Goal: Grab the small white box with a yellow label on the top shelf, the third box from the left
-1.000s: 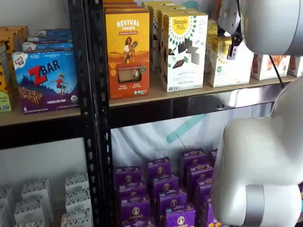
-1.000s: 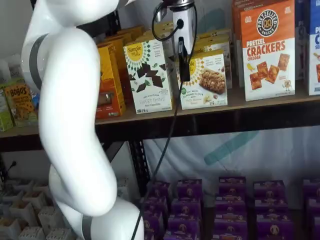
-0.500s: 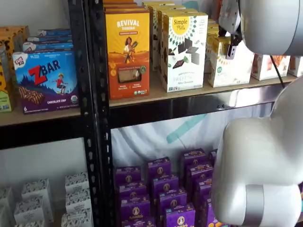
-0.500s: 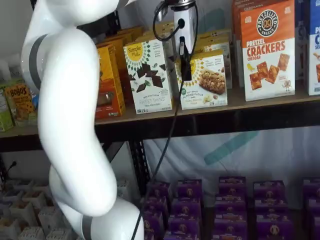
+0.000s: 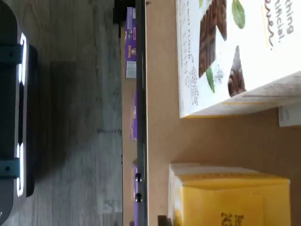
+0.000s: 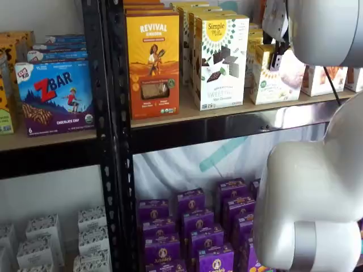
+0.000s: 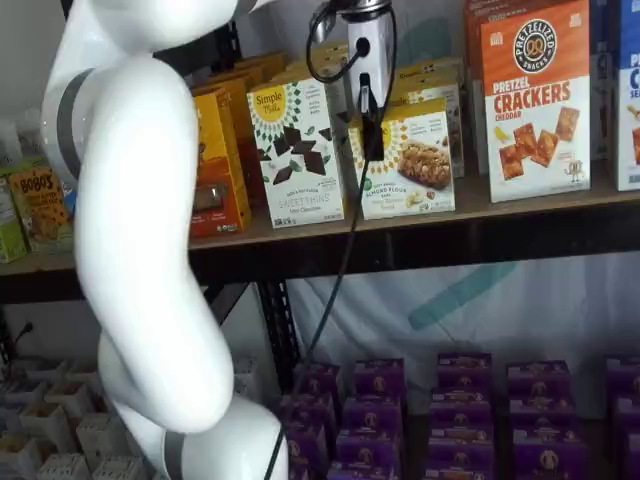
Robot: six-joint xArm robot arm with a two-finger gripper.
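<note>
The small white box [image 7: 415, 165], cream with a yellow sunburst, sits tilted on the top shelf [image 7: 300, 228] right of a taller white carton. It also shows in a shelf view [image 6: 281, 79]. My gripper [image 7: 372, 125] hangs at the box's front left corner, its black fingers closed on it. In a shelf view the gripper [image 6: 278, 56] is at the box's top. In the wrist view the box's cream front and yellow face [image 5: 230, 197] show on the tan shelf board [image 5: 160, 94].
The taller white carton with chocolate squares [image 6: 220, 62] stands close beside the small box, with an orange Revival box [image 6: 153, 62] beyond it. Orange pretzel cracker boxes [image 7: 535, 100] stand on the other side. My white arm [image 7: 140, 250] and a cable [image 7: 340, 260] hang before the shelves. Purple boxes [image 6: 193, 226] fill the lower level.
The small white box has tipped out of square and shifted slightly with the gripper. The arm has hardly moved.
</note>
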